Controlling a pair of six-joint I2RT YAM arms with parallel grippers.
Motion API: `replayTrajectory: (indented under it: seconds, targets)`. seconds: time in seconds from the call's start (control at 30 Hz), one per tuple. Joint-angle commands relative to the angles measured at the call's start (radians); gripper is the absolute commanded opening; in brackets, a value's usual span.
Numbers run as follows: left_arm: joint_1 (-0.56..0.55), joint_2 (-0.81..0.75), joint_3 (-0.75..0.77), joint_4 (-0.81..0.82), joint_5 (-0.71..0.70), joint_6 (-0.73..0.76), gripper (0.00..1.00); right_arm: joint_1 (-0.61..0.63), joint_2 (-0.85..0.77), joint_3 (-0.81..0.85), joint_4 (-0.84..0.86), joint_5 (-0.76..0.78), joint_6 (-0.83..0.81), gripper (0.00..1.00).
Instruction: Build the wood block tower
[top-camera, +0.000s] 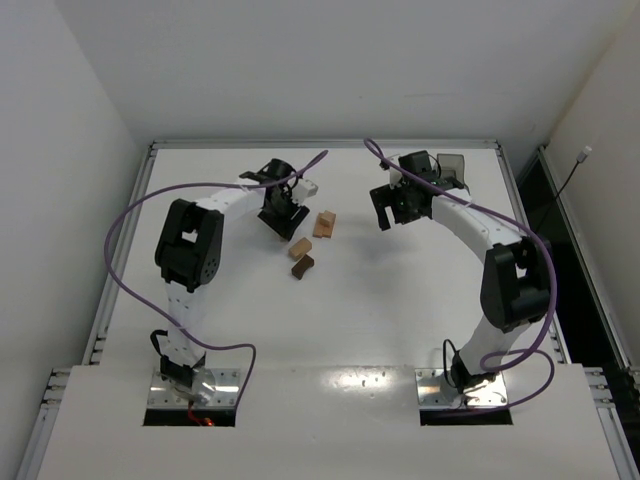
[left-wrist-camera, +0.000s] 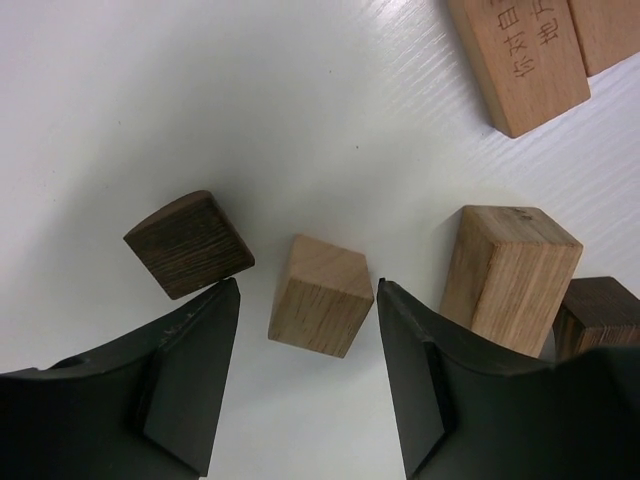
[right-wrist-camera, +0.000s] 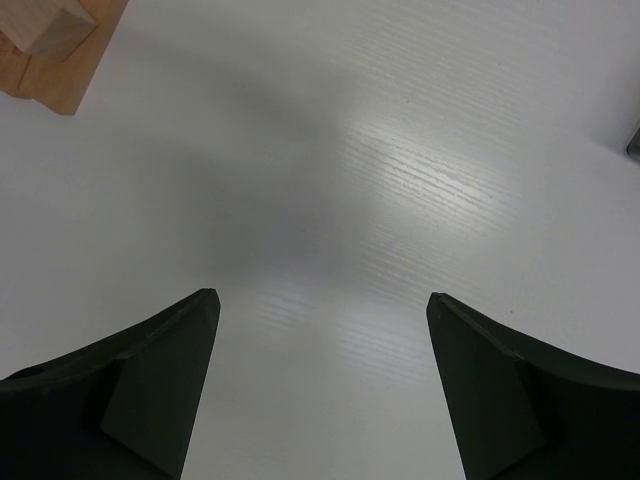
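Wood blocks lie loose on the white table; a small block is stacked on two flat tan bars. In the left wrist view a light tan cube (left-wrist-camera: 320, 295) sits between the fingertips of my left gripper (left-wrist-camera: 308, 288), which is open and not touching it. A dark brown block (left-wrist-camera: 190, 245) lies left of the cube. An upright tan block (left-wrist-camera: 510, 275) and another dark piece (left-wrist-camera: 600, 315) stand to the right. Two tan bars (left-wrist-camera: 520, 60) lie further off. From above, my left gripper (top-camera: 281, 220) hangs beside the blocks (top-camera: 300, 247). My right gripper (right-wrist-camera: 318, 300) is open over bare table.
The small block on the tan bars (right-wrist-camera: 45, 45) shows at the top left corner of the right wrist view. A translucent grey tray (top-camera: 452, 168) stands at the back right behind the right gripper (top-camera: 385, 212). Purple cables loop over both arms. The table's raised rim (top-camera: 150, 150) borders the work area.
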Motion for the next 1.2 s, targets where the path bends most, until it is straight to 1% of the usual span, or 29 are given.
replayTrajectory:
  seconds: [0.0,0.03,0.13,0.17,0.33,0.5,0.6,0.67,0.7,0.73,0.8,0.87,1.0,1.07,1.17]
  targets:
    - [0.009,0.012,0.057,-0.004,0.024,0.029,0.54,0.005,0.009,0.029,0.011,-0.025,-0.004,0.82]
    - [0.009,0.012,0.057,-0.015,0.024,0.029,0.5,0.005,0.009,0.029,0.011,-0.025,-0.004,0.82]
    - [0.009,0.012,0.057,-0.015,0.035,0.029,0.43,0.005,0.009,0.029,0.011,-0.025,-0.004,0.82]
    - [0.009,0.012,0.057,-0.015,0.035,0.029,0.39,0.005,0.009,0.029,0.011,-0.025,-0.004,0.82]
    - [0.009,0.003,0.057,-0.024,0.035,0.029,0.23,0.005,0.009,0.029,0.011,-0.025,-0.004,0.82]
    - [0.009,-0.006,0.057,-0.043,0.044,0.029,0.0,0.005,0.009,0.038,0.011,-0.025,-0.004,0.82]
    - [0.009,-0.05,0.057,-0.052,0.035,-0.035,0.0,0.005,0.009,0.038,0.011,-0.025,-0.004,0.82]
    - [0.009,-0.085,0.032,-0.043,0.022,-0.119,0.0,0.005,0.009,0.029,0.011,-0.025,-0.004,0.82]
    - [0.009,-0.122,0.032,-0.032,-0.013,-0.152,0.0,0.005,-0.001,0.029,0.011,-0.025,-0.004,0.82]
    - [0.009,-0.142,0.032,-0.023,-0.025,-0.219,0.0,0.005,-0.001,0.029,0.011,-0.025,-0.004,0.82]
    - [0.009,-0.197,0.022,-0.01,-0.059,-0.27,0.0,0.005,-0.001,0.029,0.011,-0.025,-0.004,0.82]
    - [-0.032,-0.222,0.043,-0.01,-0.135,-0.339,0.0,0.005,-0.001,0.029,0.011,-0.025,-0.004,0.82]
    - [-0.061,-0.222,0.109,-0.041,-0.182,-0.452,0.0,0.005,-0.001,0.047,0.011,-0.025,-0.004,0.82]
    - [-0.09,-0.184,0.141,-0.078,-0.171,-0.498,0.0,0.005,0.009,0.048,0.011,-0.004,0.006,0.82]
    - [-0.124,-0.153,0.189,-0.092,-0.171,-0.544,0.0,0.005,0.009,0.048,0.011,0.006,0.015,0.82]
